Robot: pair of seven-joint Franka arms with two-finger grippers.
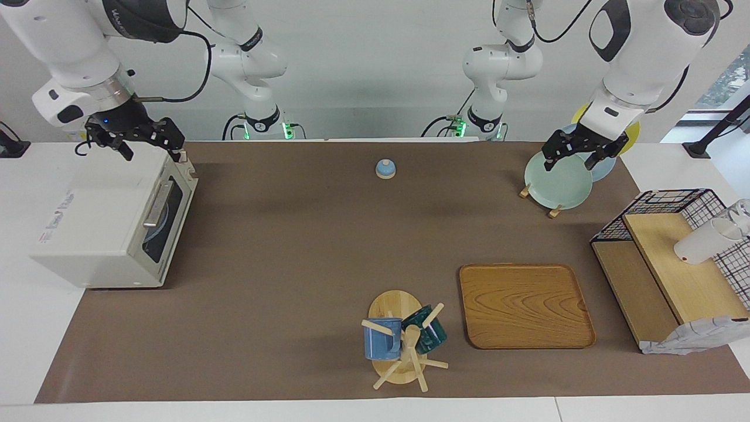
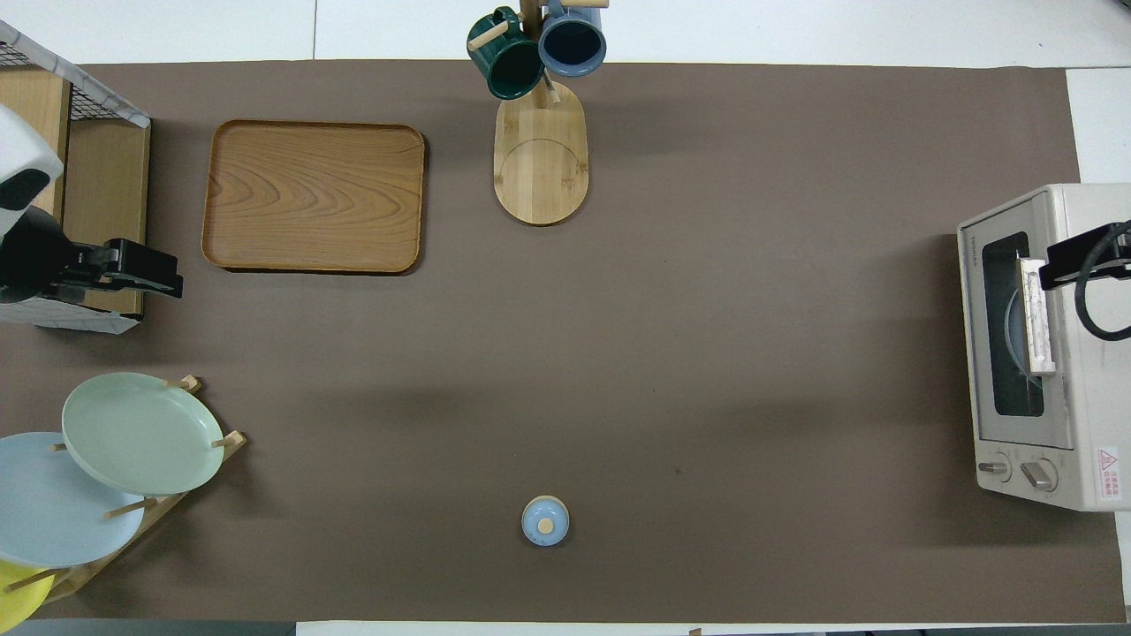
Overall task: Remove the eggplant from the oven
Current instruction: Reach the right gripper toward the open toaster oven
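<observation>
We cannot see the eggplant. The boxy cream-white toaster oven [image 1: 94,228] stands at the left edge of the facing view, at the right arm's end of the table [image 1: 304,246]. Its dark glass door [image 1: 167,225] is closed, and only a pale round shape shows through the glass. We judge that the eggplant lies inside on the rack.

By the task's wording we expect a light, firm but bruisable vegetable with smooth, slippery skin. We judge a gentle hold across its middle to be safest, because the tapered ends could slide out.

The right pincer [image 1: 151,153], its 2 fingers spread and holding nothing, hangs in the upper left of the facing view over the oven's top edge nearest the robots. It is above the metal bar handle [image 1: 157,204] and touches neither handle nor door. We judge that the door must be opened first.

The left pincer [image 1: 571,161], also spread and holding nothing, waits in the upper right over the pale green plate [image 1: 556,184] on its wooden rack.
</observation>
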